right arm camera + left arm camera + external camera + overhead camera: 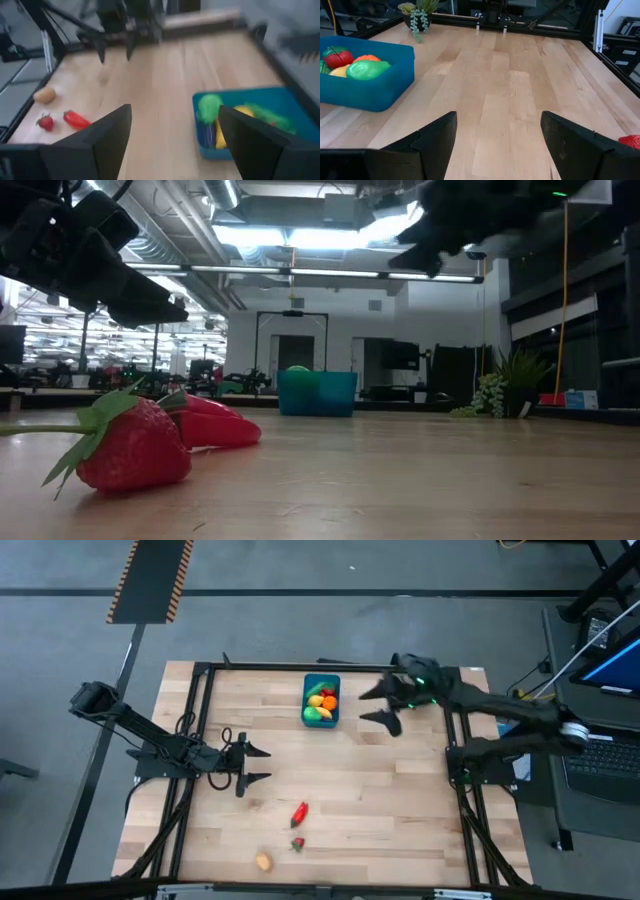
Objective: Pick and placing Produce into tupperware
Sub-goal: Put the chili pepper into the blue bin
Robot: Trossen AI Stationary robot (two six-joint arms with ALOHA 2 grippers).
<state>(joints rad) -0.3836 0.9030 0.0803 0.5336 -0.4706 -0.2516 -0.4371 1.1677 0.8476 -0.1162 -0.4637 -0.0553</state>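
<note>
High view shows me between picks: the tupperware (321,701) at the far edge holds several pieces, while a red pepper (300,812), strawberry (297,844) and a tan piece (263,861) lie loose near me. Left gripper (252,766) and right gripper (384,706) both spread, empty — the left sits nearest the pepper, nothing between them.

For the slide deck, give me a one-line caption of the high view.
Teal tub part-filled; red pepper, strawberry, potato remain on table; both pincers open and empty.

Tub (321,700) at table (400,820) far-centre, produce inside; pepper (299,812), strawberry (297,844), potato (263,861) near front edge.
</note>
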